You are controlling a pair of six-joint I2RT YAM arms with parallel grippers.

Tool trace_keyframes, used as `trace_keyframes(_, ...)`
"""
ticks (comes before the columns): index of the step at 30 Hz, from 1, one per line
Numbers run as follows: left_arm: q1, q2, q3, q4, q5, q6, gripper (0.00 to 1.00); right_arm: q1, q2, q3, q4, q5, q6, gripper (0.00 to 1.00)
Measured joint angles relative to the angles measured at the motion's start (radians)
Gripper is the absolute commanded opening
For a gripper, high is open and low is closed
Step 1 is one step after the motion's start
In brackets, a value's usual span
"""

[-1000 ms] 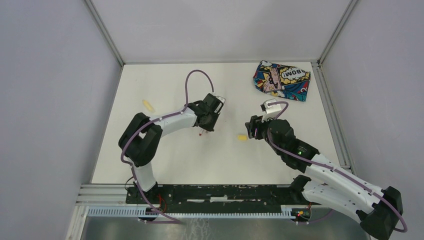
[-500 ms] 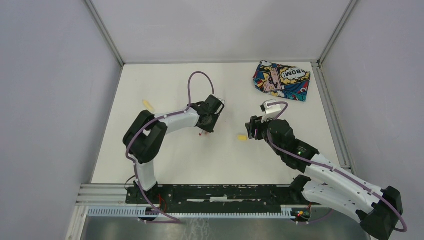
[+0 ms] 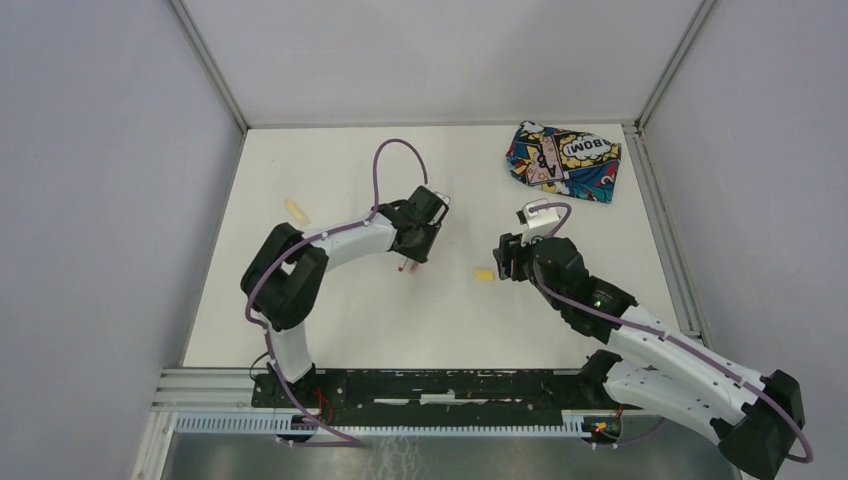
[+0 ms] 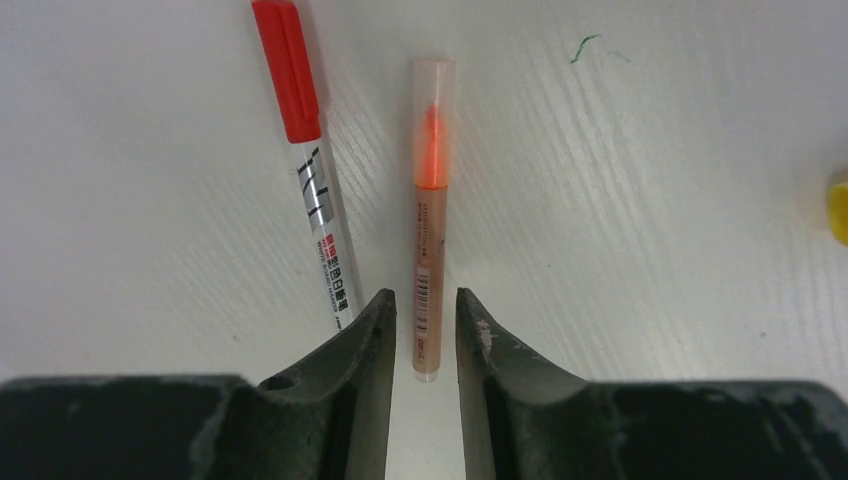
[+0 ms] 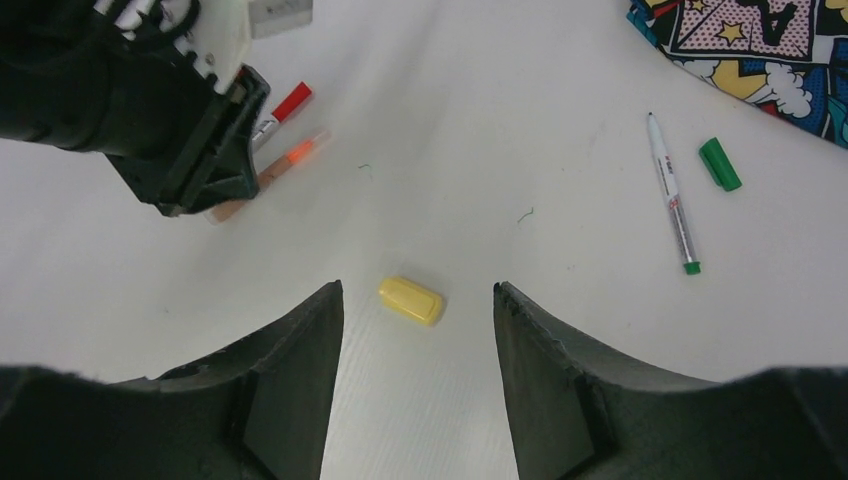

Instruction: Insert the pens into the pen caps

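Your left gripper (image 4: 425, 300) is open only a crack. Its jaws straddle the near end of the orange pen (image 4: 428, 230), with a sliver of table (image 4: 650, 200) showing on each side, so I'd say it isn't pinching anything. That pen lies flat with its see-through cap (image 4: 433, 85) already on over the orange tip. Just left of it is the red pen (image 4: 322, 230), whitish barrel, with its red cap (image 4: 285, 70) seated at the far end. A bit of the yellow cap (image 4: 838, 205) peeks in at the right edge.

Over on the right wrist cam, your right gripper (image 5: 417, 290) is spread wide and holding nothing. The yellow cap lies on the table right between the fingertips. Further right, the green pen (image 5: 670, 190) lies with its tip bare. The green cap (image 5: 720, 165) sits loose just beside it, not touching. The comic-print pouch (image 5: 760, 50) is at the far right.

From the top cam, both grippers hang near the middle of the table, the left low and the right higher up. A small yellow sliver at the far left looks like the yellow pen (image 3: 295, 210), well apart from its cap.

So I'd call it about halfway: red and orange look capped, while green and yellow are yet to do.
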Motion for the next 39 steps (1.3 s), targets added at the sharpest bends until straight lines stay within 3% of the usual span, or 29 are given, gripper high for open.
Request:
trace_keyframes(6,0.0,-0.124,0.055,-0.002,0.001,0.001,0.38,-0.066,0.072,0.087,-0.098,-0.013,-0.06,0.62)
trace_keyframes(15,0.031,-0.277,0.102,0.136,0.042,0.036,0.38,-0.262,0.217,0.194,-0.2,-0.122,-0.149,0.63)
trace_keyframes(29,0.051,-0.384,0.051,0.252,0.066,0.076,0.38,-0.538,0.494,0.211,-0.172,-0.269,-0.189,0.63)
trace_keyframes(39,0.05,-0.397,0.007,0.259,0.09,0.075,0.38,-0.648,0.663,0.278,-0.129,-0.319,-0.209,0.61)
